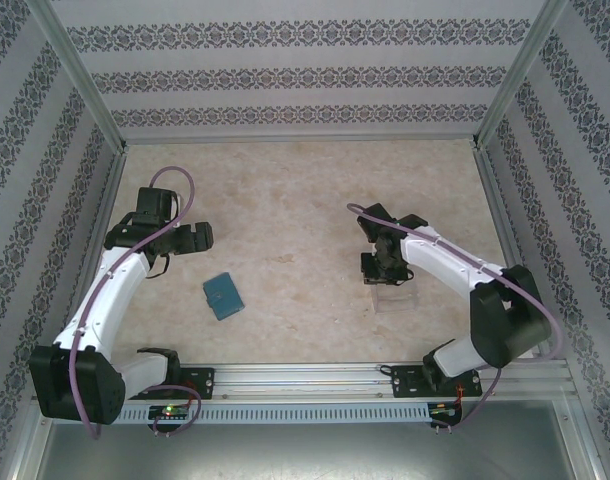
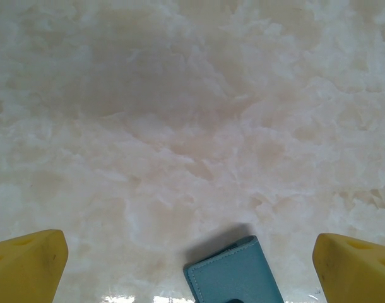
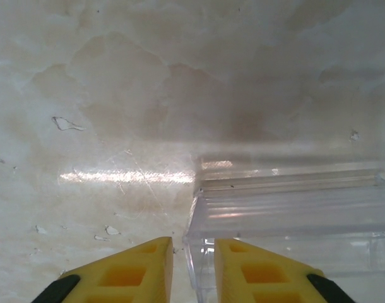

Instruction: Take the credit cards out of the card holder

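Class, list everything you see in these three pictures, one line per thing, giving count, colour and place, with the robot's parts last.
card holder: one, teal, closed, on the table left of centre
plastic box: one, clear, on the table right of centre
table: one, beige marbled
walls: three, white with grey patterned stripes, around the table
arms: two, white with black joints, near edge
left gripper: one, yellow fingers, open, by the card holder
right gripper: one, yellow fingers, narrow gap at the box wall, grip unclear

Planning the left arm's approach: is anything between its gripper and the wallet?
Nothing visible does. Bare table lies between the open left gripper and the closed wallet. The clear box sits well off to the right.
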You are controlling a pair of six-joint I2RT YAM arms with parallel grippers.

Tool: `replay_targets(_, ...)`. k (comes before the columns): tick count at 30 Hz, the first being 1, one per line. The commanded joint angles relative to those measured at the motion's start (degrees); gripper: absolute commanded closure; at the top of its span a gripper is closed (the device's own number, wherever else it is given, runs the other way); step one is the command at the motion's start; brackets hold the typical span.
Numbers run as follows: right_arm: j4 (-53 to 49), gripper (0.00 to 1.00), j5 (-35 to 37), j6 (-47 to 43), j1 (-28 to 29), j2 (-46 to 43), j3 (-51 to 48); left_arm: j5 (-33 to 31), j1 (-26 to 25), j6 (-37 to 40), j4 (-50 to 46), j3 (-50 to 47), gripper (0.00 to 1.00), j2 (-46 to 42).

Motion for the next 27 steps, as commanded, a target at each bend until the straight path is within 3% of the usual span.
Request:
replay_targets(1,0.3,0.78,0.4,0.0,0.9,1.2,1.1,-0.7,0.2,0.9,-1.3,-0.7,0.0,-1.4)
replay_targets(15,-1.1,0.91,2.8,0.5,2.2,1.1,1.9,-0.7,0.3,0.9,-1.3,-0.8,0.0,-1.8)
replay_targets(27,-5.3,1.0,7.2,5.0,5.9,6.2,15.1,-0.6,0.4,0.7,-0.7,-1.1,0.0,-2.5)
